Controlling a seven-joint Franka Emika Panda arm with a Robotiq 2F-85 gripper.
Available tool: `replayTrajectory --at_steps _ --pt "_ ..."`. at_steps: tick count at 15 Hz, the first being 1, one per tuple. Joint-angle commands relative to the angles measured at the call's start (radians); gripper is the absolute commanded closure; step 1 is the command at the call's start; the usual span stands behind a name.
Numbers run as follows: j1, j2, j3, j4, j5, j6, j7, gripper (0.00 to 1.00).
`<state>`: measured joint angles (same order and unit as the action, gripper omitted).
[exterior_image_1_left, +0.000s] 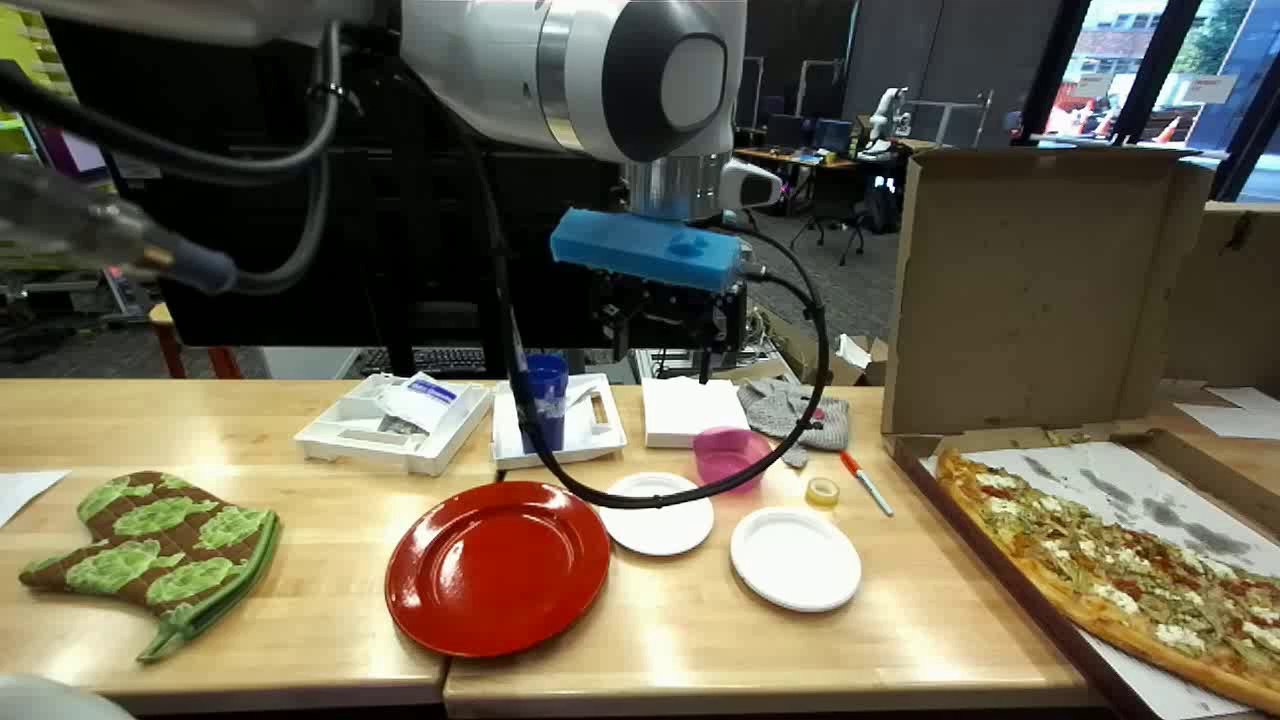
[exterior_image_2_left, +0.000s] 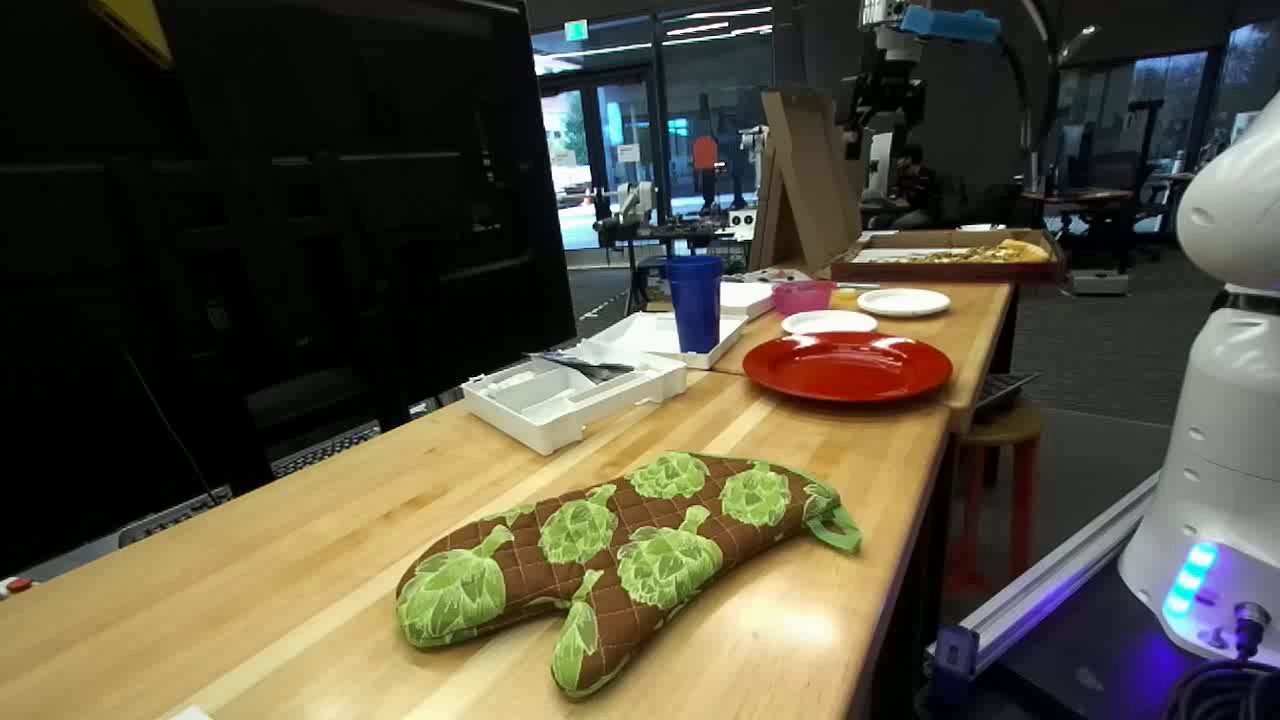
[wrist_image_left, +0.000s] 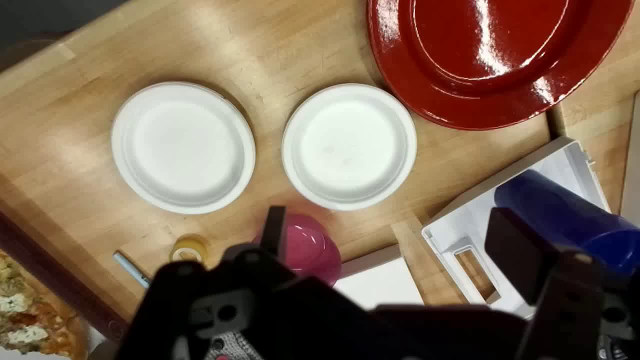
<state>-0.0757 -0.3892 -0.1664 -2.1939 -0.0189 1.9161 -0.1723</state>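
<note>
Your gripper (wrist_image_left: 394, 242) hung in the air above the wooden table (wrist_image_left: 300, 57), its jaws spread wide and nothing held between them. In the wrist view, one fingertip (wrist_image_left: 273, 232) covered part of the pink bowl (wrist_image_left: 312, 245) and the other fingertip (wrist_image_left: 515, 255) overlapped the blue cup (wrist_image_left: 575, 215), yet you were touching neither. Taking twelve o'clock as the top of an exterior view, you had the gripper at about eleven o'clock from the pink bowl. That bowl sat upright on the table, with the white box (exterior_image_1_left: 690, 418) just beyond it toward ten or eleven o'clock and grey knitted fabric (exterior_image_1_left: 785, 405) at two. Between the bowl's three and four o'clock you had a roll of yellow tape (exterior_image_1_left: 822, 500), and a red-capped marker (exterior_image_1_left: 867, 483) just past it at three. One white plate (exterior_image_1_left: 660, 530) lay at the bowl's eight o'clock, another white plate (exterior_image_1_left: 795, 560) at five, and the red plate (exterior_image_1_left: 498, 570) farther out at eight; you could not tell whether its rim touched the nearer white plate. The blue cup stood upright in a white tray (exterior_image_1_left: 590, 440) between nine and ten, and a compartmented tray (exterior_image_1_left: 430, 462) with packets (exterior_image_1_left: 425, 398) lay beyond it at nine. Well apart from the bowl, an oven mitt (exterior_image_1_left: 160, 550) lay near nine o'clock, and a pizza (exterior_image_1_left: 1130, 575) rested in an open pizza box (exterior_image_1_left: 1040, 300) between three and four.
</note>
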Motion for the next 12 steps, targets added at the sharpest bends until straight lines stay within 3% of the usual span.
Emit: replayTrajectory --at_steps 1,9,12 --pt "-0.008 0.002 0.006 0.002 0.003 -0.001 -0.003 0.00" --pt "-0.001 0.066 -0.008 -0.017 0.082 0.022 -0.028 0.00" --pt "-0.007 0.113 -0.018 -0.037 0.133 0.098 -0.034 0.00"
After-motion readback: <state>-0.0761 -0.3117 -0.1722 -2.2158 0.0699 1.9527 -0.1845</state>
